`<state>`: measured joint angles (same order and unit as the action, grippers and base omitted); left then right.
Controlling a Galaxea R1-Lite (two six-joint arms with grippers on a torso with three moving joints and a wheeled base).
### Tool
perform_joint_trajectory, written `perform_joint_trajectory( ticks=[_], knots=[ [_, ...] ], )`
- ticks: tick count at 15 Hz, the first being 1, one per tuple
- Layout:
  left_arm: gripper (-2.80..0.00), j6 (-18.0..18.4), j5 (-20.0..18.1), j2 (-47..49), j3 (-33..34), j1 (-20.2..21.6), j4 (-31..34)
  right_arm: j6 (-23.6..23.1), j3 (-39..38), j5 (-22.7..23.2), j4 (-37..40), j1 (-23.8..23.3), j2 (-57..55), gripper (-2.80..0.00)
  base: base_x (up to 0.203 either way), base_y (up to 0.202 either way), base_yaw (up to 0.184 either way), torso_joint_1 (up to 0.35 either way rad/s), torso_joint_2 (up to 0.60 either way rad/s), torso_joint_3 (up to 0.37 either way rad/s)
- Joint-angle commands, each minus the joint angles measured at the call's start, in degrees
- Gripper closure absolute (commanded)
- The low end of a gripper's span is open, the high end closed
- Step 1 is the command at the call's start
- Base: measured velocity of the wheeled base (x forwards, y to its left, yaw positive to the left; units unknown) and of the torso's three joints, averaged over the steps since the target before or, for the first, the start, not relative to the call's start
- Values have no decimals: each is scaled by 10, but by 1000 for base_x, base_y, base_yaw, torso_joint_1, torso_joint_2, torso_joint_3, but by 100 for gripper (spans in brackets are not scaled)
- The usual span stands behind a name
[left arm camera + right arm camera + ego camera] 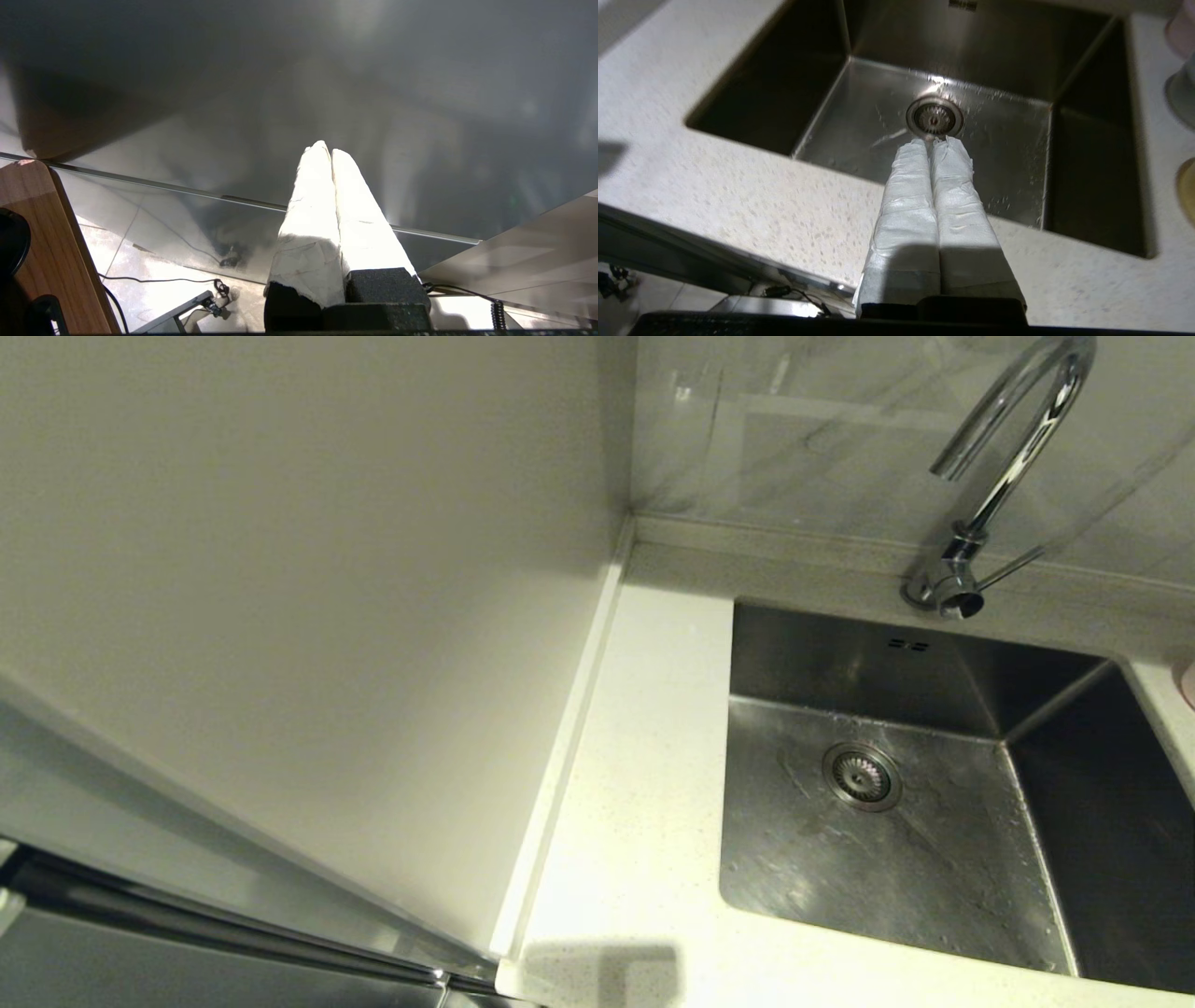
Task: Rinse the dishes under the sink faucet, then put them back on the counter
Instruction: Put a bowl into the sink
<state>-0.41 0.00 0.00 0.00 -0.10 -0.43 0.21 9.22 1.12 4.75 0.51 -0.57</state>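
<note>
The steel sink (934, 877) holds no dish, and its wet floor shows the round drain (861, 776). Behind it stands the chrome sink faucet (1004, 476); no water runs from its spout. Neither gripper shows in the head view. In the right wrist view my right gripper (931, 142) is shut and empty, hovering over the counter (738, 186) at the sink's front edge, tips toward the drain (934, 116). On the counter beyond the sink's side, cut off by that view's edge, are a pink bowl (1181, 23), a grey bowl (1181, 93) and a yellow bowl (1186, 184).
A plain white upright panel (327, 616) walls off the counter (635, 784) on the left. My left gripper (329, 151) is shut and empty, parked low before a grey metal surface, with floor and cables below. A sliver of pink (1187, 683) shows at the head view's right edge.
</note>
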Motion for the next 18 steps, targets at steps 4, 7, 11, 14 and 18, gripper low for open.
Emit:
perform_joint_trajectory(
  ticks=[4, 7, 11, 14, 18],
  knots=[
    [0, 0, 0, 0, 2, 0, 0, 4, 368, -14, 251, 0, -193, 0, 0, 0, 0, 0, 0, 0],
    [0, 0, 0, 0, 2, 0, 0, 8, 549, -19, 357, 0, -359, 0, 0, 0, 0, 0, 0, 0],
    [0, 0, 1, 0, 2, 0, 0, 7, 696, -34, 405, 0, -519, 0, 0, 0, 0, 0, 0, 0],
    [0, 0, 0, 0, 2, 0, 0, -16, 815, -108, 386, -9, -624, 0, 0, 0, 0, 0, 0, 0],
    [0, 0, 0, 0, 2, 0, 0, -86, 977, -176, 439, -68, -813, 0, 0, 0, 0, 0, 0, 0]
  ],
)
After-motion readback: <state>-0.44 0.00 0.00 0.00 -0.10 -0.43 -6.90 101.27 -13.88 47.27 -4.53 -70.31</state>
